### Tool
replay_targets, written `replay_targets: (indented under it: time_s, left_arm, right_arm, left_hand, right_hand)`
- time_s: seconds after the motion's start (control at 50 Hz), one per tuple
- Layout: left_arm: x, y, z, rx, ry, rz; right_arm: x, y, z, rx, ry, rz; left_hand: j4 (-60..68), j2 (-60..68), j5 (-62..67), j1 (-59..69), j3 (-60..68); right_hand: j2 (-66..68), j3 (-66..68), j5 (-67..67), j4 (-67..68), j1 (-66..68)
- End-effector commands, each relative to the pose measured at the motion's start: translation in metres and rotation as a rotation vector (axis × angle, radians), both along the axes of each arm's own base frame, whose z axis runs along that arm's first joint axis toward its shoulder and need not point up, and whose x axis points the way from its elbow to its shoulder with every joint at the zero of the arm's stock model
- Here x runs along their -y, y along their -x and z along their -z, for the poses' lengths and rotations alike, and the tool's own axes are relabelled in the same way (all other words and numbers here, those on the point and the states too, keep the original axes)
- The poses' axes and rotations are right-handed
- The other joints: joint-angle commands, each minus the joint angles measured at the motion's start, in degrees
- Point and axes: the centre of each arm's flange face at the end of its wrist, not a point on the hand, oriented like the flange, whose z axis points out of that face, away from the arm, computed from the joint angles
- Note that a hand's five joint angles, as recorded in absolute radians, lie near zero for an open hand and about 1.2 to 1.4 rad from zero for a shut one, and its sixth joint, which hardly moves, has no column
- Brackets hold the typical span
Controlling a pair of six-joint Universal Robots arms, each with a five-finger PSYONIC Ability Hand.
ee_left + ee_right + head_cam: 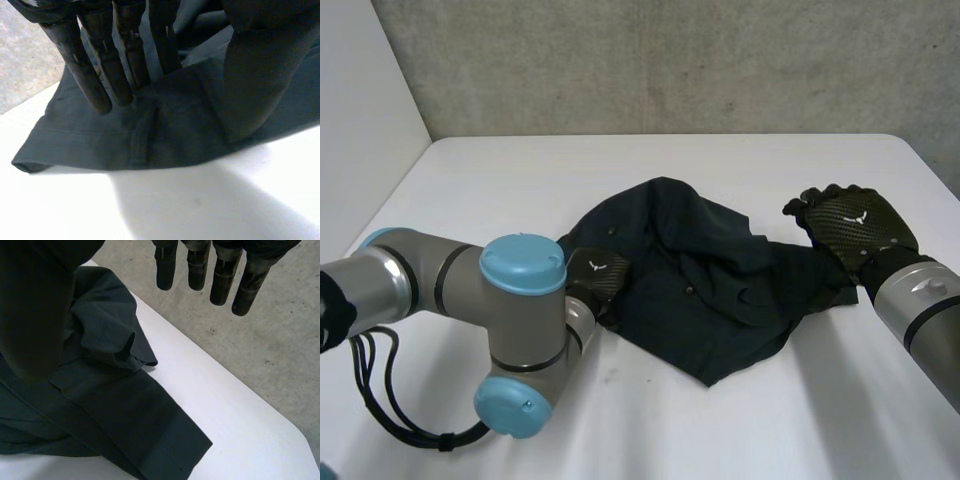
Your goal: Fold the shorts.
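Shorts (700, 285) lie rumpled mid-frame on the table (470, 180). Left hand (598, 275) at their left edge, fingers (82, 77) straight, pressing cloth, no grip. Right hand (855, 225) at frame right by the shorts' end, spread, empty. Cloth prob. soft, light, floppy; take hem or waistband corners. Bare table front & back; right table edge close.

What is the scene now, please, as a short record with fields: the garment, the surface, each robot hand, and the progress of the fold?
garment: dark shorts, crumpled, lying in the middle of the table
surface: white table
left robot hand: open, straight fingers pressing on the shorts at their left edge
right robot hand: open, fingers straight, at the right end of the shorts, holding nothing
progress: no neat fold yet
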Motion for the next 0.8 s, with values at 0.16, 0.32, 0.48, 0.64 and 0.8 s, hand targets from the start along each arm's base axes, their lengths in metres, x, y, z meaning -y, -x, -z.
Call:
replay_targets:
  time_s: [0.16,0.32,0.48,0.64,0.8]
  left_arm:
    - [0.047,-0.032,-0.047,-0.017,0.196,-0.265]
    - [0.097,-0.090,-0.130,-0.138,0.397,-0.454]
    - [0.098,-0.075,-0.180,-0.231,0.529,-0.385]
    - [0.040,0.016,-0.168,-0.314,0.521,0.001]
    - [-0.028,0.096,-0.098,-0.327,0.439,0.300]
  right_arm:
    - [0.001,0.000,0.001,-0.018,0.004,-0.001]
    - [0.001,0.000,0.001,-0.018,0.003,-0.001]
    - [0.000,0.001,0.002,-0.020,0.000,0.002]
    - [-0.001,0.002,0.006,-0.025,-0.009,0.006]
    - [0.004,0.005,0.006,-0.018,-0.003,0.027]
  left_hand:
    - [38.9,38.7,39.2,37.6,39.1]
    - [38.9,38.7,39.2,37.6,39.1]
    - [38.9,38.7,39.2,37.6,39.1]
    - [38.9,38.7,39.2,37.6,39.1]
    - [38.9,38.7,39.2,37.6,39.1]
  right_hand:
    - [-2.9,-2.3,-4.0,-3.8,-1.9]
    - [-2.9,-2.3,-4.0,-3.8,-1.9]
    - [-2.9,-2.3,-4.0,-3.8,-1.9]
    - [-2.9,-2.3,-4.0,-3.8,-1.9]
    - [-2.9,-2.3,-4.0,-3.8,-1.9]
